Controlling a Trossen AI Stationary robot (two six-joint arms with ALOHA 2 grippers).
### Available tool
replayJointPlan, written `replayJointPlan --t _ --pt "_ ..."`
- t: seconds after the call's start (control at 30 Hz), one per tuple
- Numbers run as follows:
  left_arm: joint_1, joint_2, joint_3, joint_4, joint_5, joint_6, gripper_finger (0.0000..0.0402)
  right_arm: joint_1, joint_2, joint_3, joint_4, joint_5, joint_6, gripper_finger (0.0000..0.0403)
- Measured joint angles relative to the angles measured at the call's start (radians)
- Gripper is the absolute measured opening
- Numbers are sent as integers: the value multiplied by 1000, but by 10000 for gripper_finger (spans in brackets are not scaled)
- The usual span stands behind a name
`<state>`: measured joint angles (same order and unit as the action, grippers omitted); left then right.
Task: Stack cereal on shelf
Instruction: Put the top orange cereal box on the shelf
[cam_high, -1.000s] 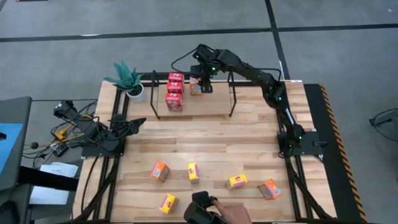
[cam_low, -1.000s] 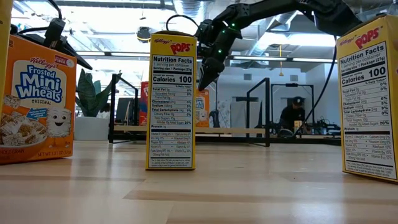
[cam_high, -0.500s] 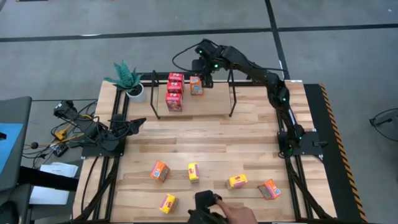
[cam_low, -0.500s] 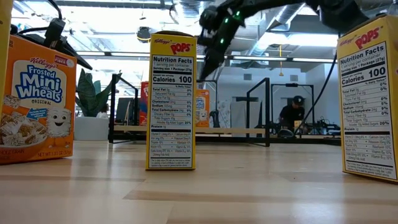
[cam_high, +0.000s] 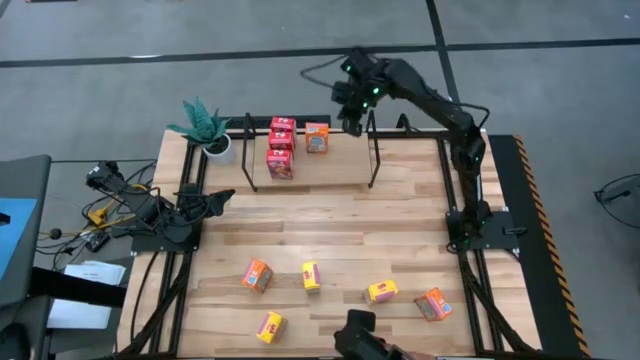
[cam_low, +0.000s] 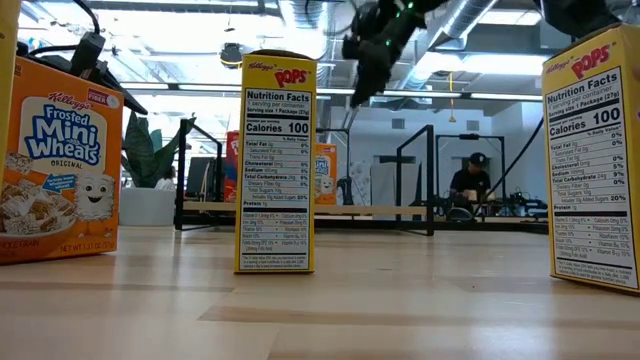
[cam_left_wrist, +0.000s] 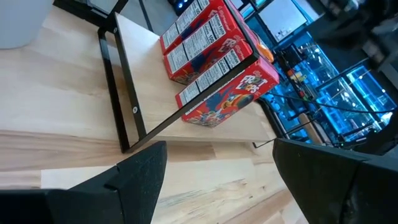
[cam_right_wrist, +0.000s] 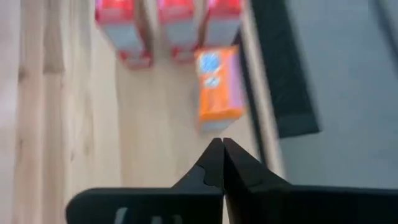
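The table (cam_high: 330, 230) is carrying the shelf (cam_high: 372, 160) along its far edge, with a potted plant (cam_high: 205, 128) standing just beside the shelf's left end. The shelf is holding four boxes: three red boxes (cam_high: 280, 147) are sitting in a row, the front one slightly apart, and one orange box (cam_high: 317, 137) is standing just beside them toward the right. Red fronts are showing cartoon print in the left wrist view.

Five boxes are standing loose near the table's front edge: an orange box (cam_high: 257, 274), a yellow box (cam_high: 311, 276), a yellow one (cam_high: 381, 292), an orange one (cam_high: 433, 304) and a yellow one (cam_high: 269, 326).

The right gripper (cam_high: 352, 118) is hanging above the shelf's right part, empty, its fingers (cam_right_wrist: 219, 163) pressed together. The left gripper (cam_high: 222, 196) is resting at the table's left edge, its fingers (cam_left_wrist: 140, 171) spread apart and empty.
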<state>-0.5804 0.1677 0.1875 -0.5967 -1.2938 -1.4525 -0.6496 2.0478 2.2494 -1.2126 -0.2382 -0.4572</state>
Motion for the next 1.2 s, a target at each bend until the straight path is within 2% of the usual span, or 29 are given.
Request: replayJointPlan --t 0.17,0.43,0.63,0.93,1.2 --pt "0 0 0 0 -2 0 286 20 1 -143 54 -3 16 33" --pt "0 0 0 0 -2 -8 286 29 2 -303 219 0 16 9" --pt "0 0 0 1 -2 -9 286 27 1 -341 338 2 32 29" --pt "0 0 0 3 -1 -26 286 30 1 -343 456 1 32 10" --pt "0 0 0 4 -1 -27 286 38 22 -337 522 19 62 32"
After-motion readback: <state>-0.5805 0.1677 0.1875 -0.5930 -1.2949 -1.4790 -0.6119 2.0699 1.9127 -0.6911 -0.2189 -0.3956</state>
